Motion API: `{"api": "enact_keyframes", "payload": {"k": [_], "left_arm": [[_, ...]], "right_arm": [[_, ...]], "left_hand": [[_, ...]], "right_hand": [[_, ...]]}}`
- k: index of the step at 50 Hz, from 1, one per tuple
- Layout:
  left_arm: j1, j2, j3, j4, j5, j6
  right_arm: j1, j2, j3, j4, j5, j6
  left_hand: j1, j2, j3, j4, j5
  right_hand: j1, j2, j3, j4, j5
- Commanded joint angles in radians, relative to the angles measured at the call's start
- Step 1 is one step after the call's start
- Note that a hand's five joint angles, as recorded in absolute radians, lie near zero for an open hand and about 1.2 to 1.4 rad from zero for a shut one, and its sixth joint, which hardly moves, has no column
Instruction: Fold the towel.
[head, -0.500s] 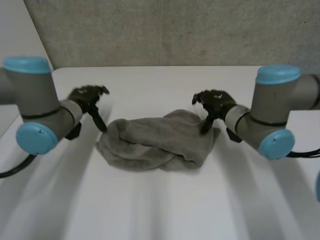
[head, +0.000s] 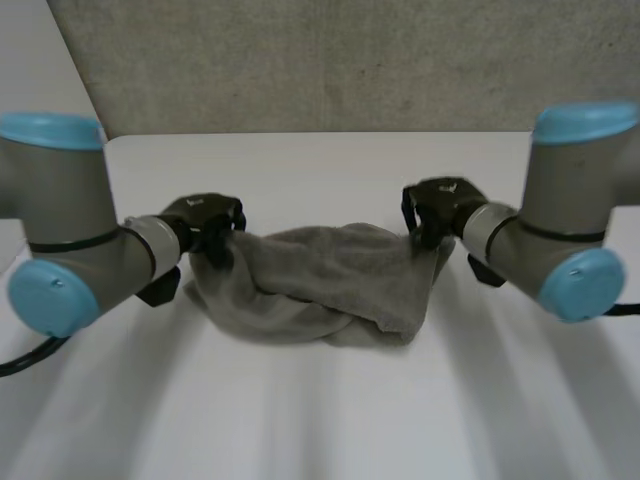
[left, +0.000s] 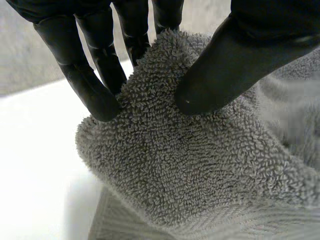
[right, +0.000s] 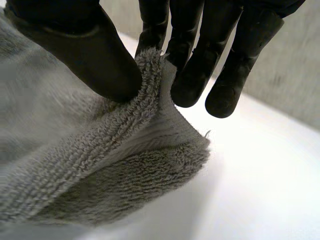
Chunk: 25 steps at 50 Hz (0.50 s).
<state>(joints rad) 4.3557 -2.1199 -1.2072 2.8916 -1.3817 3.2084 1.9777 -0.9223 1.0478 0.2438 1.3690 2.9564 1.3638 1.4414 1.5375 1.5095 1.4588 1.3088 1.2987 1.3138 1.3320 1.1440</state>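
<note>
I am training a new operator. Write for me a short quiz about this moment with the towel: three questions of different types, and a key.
1. True or false: the left robot hand pinches the towel between thumb and fingers.
2. Choose one. Where does the right robot hand grip the towel? A. its middle; B. its edge; C. nowhere, it is apart from it.
3. Fill the gap: under the towel is the white ____.

Key: 1 true; 2 B; 3 table.
</note>
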Motion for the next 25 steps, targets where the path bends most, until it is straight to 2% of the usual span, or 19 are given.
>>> {"api": "enact_keyframes", "payload": {"k": [1,2,3,4,5,7,13,19,25], "left_arm": [[-0.002,0.246,-0.072,0.002,0.000,-0.001],[-0.002,0.247,-0.072,0.002,0.000,-0.001],[-0.002,0.321,-0.077,0.005,0.000,-0.002],[-0.002,0.389,-0.074,0.006,-0.002,-0.005],[-0.002,0.390,-0.074,0.006,-0.002,-0.005],[0.005,0.501,-0.052,0.014,-0.002,-0.007],[0.010,0.601,0.002,0.023,-0.002,-0.005],[0.002,0.594,-0.015,0.014,-0.002,0.002],[-0.007,0.436,-0.118,-0.003,0.000,0.054]], "right_arm": [[-0.046,-0.303,0.121,0.017,-0.128,-0.008],[-0.074,-0.373,0.127,0.017,-0.148,-0.007],[-0.074,-0.374,0.127,0.017,-0.148,-0.007],[-0.101,-0.447,0.129,0.015,-0.157,-0.005],[-0.102,-0.447,0.129,0.015,-0.157,-0.005],[-0.141,-0.577,0.113,0.012,-0.159,-0.002],[-0.195,-0.704,0.072,0.020,-0.174,-0.011],[-0.203,-0.675,0.103,0.075,-0.206,-0.057],[-0.093,-0.499,0.164,0.184,-0.196,-0.319]], "left_hand": [[0.032,-0.045,-0.141,-0.113,-0.237],[0.032,-0.045,-0.141,-0.113,-0.237],[0.032,-0.045,-0.141,-0.113,-0.237],[0.032,-0.045,-0.141,-0.113,-0.237],[0.032,-0.045,-0.141,-0.113,-0.237],[0.032,-0.045,-0.141,-0.113,-0.237],[0.032,-0.045,-0.141,-0.113,-0.237],[0.032,-0.045,-0.141,-0.113,-0.237],[0.032,-0.045,-0.141,-0.113,-0.237]], "right_hand": [[0.087,0.098,0.083,0.064,0.078],[0.087,0.098,0.083,0.064,0.078],[0.087,0.098,0.083,0.064,0.078],[0.087,0.098,0.083,0.064,0.078],[0.087,0.098,0.083,0.064,0.078],[0.087,0.098,0.083,0.064,0.078],[0.087,0.098,0.083,0.064,0.078],[0.087,0.098,0.083,0.064,0.078],[0.087,0.098,0.083,0.064,0.078]]}}
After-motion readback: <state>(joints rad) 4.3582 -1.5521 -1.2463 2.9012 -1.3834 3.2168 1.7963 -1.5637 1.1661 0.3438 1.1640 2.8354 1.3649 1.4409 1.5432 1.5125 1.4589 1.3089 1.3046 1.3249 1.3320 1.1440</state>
